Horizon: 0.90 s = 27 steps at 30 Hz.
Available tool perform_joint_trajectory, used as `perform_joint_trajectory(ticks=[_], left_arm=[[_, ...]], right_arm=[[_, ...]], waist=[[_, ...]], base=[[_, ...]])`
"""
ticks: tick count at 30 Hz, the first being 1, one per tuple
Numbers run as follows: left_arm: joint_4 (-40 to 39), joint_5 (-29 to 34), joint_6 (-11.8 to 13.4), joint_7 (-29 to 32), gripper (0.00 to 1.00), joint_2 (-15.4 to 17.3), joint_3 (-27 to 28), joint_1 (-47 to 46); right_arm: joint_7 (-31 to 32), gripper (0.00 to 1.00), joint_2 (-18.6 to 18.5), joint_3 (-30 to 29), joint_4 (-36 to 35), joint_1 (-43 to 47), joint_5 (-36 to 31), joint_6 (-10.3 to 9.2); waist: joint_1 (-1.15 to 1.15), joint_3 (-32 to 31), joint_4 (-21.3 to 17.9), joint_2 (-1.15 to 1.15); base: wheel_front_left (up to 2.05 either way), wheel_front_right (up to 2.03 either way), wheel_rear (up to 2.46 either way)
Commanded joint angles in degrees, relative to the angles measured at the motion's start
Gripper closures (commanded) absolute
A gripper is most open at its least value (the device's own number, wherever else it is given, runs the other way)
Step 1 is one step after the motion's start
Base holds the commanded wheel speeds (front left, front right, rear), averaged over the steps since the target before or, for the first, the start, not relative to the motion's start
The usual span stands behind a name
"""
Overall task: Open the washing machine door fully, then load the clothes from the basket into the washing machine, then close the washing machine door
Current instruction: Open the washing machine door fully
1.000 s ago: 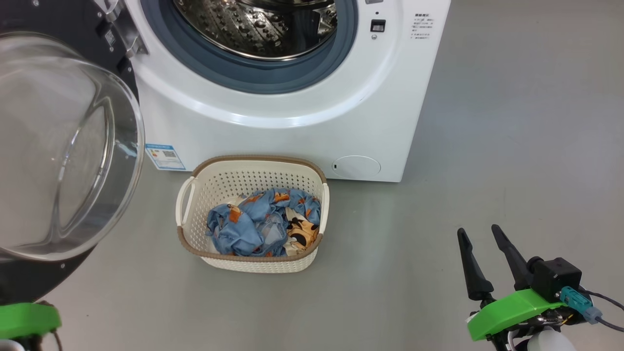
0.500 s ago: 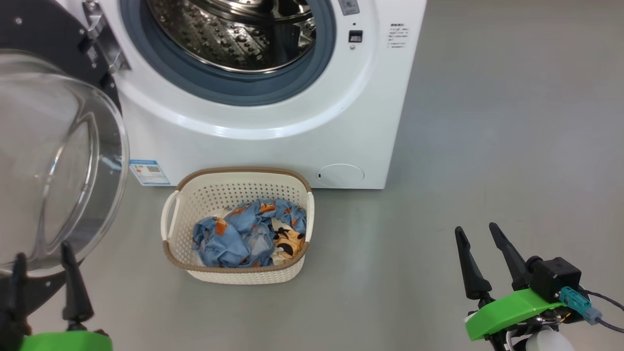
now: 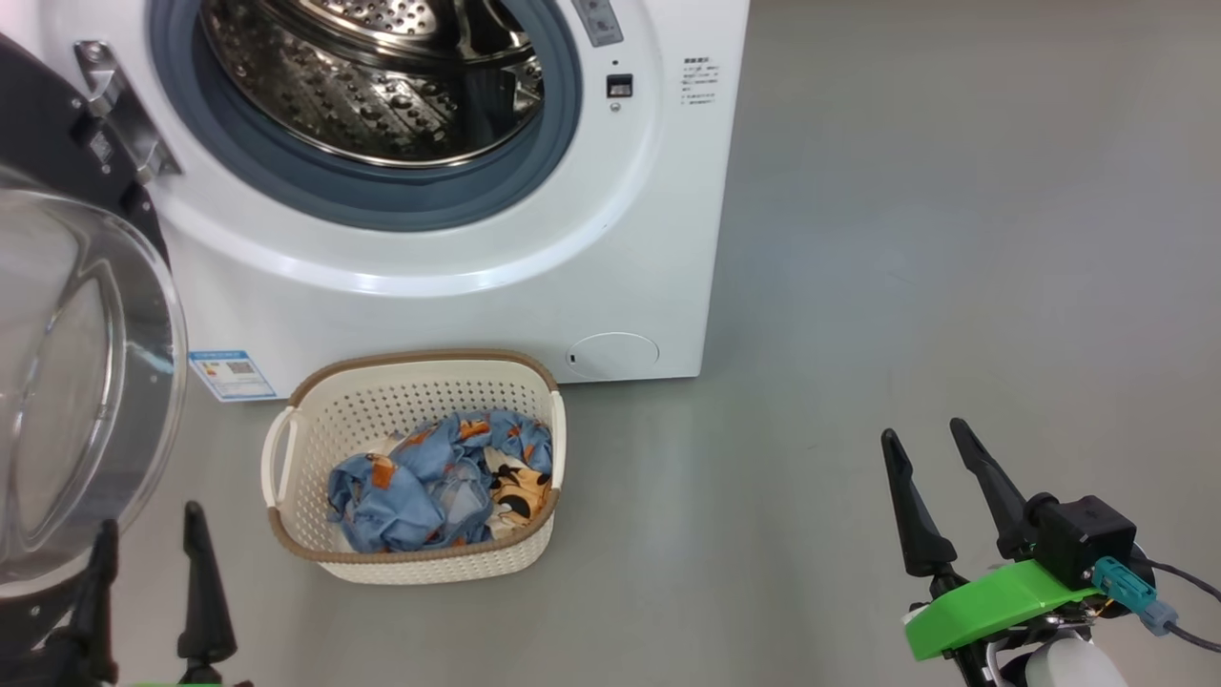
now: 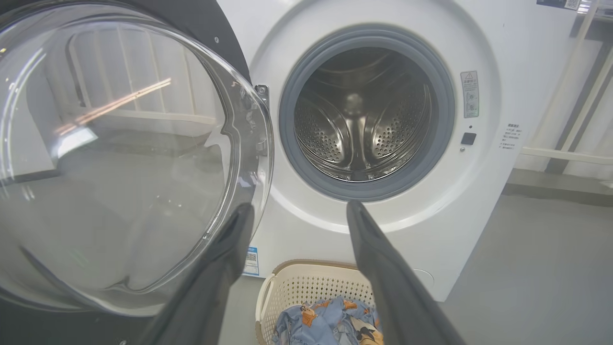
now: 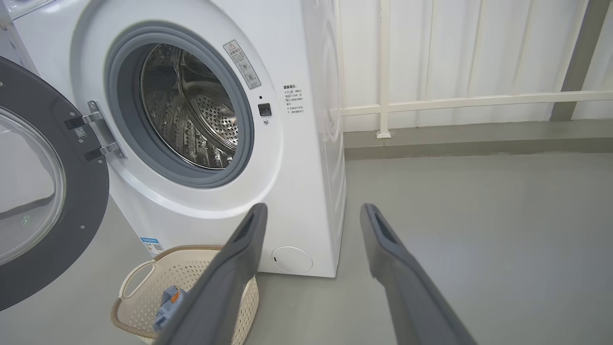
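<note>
We are looking down from the head camera. At far left the washing machine door [image 3: 76,382] is hanging open with its clear glass bowl bulging toward us. We judge it swung wide enough for loading.

Just below it our left gripper [image 3: 151,520] is hovering with its two dark fingers spread apart, gripping nothing, close to the door's lower rim. That closeness is creating the first risk. Reaching right for the laundry, we could be knocking the door and swinging it back across the opening.

Next, the cream basket [image 3: 401,405] is sitting on the grey floor [image 3: 906,239], right in front of the washing machine [image 3: 458,305]. The blue printed clothes [image 3: 429,482] are lying bunched in its bottom. The basket looks light, so a shallow pinch may be dragging or tipping it. It may also be lifting only part of the bundle, trailing fabric onto the floor or over the grey rubber ring [image 3: 382,205], where the closing door would be trapping it.

At far right our right gripper [image 3: 923,434] is hovering well apart from everything, fingers spread and empty.
</note>
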Motion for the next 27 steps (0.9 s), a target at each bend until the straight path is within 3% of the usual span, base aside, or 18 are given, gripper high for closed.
perform_joint_trajectory(ticks=[1, 11, 27], left_arm=[[-2.1, -0.2, 0.3, -0.3, 0.0, 1.4, 0.9, -0.5], [-2.6, 3.0, -1.5, -0.3, 0.0, 1.4, -3.3, 1.0], [-2.1, 3.0, -1.1, -0.3, 0.0, 1.4, -5.1, 2.7]], right_arm=[[-0.4, 0.0, 0.1, 1.9, -1.9, 0.5, -0.2, 0.16], [-0.4, 0.0, 0.1, 2.4, -4.2, 1.9, -0.7, 0.16], [-0.4, 0.0, 0.1, 2.3, -6.5, 2.7, -1.3, 0.16]], waist=[[0.0, 0.1, -0.6, 0.0], [0.0, -0.2, -1.7, 0.0], [0.0, -1.1, -2.2, 0.0]], base=[[0.0, 0.0, 0.0], [0.0, 0.0, 0.0], [0.0, 0.0, 0.0]])
